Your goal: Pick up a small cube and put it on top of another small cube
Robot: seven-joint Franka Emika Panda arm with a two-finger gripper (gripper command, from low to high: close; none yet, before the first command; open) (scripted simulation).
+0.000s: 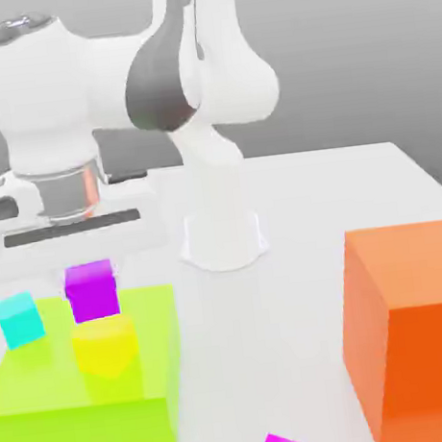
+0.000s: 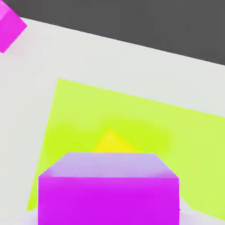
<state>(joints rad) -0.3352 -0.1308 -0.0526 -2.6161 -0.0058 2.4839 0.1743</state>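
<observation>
The purple cube (image 1: 91, 290) is being held just above the yellow cube (image 1: 105, 345), between the jaws.

White arm (image 1: 199, 82), grey joint patch

A cyan cube (image 1: 19, 319) and tall orange block (image 1: 418, 328) flank bare table (image 1: 269, 355).
</observation>
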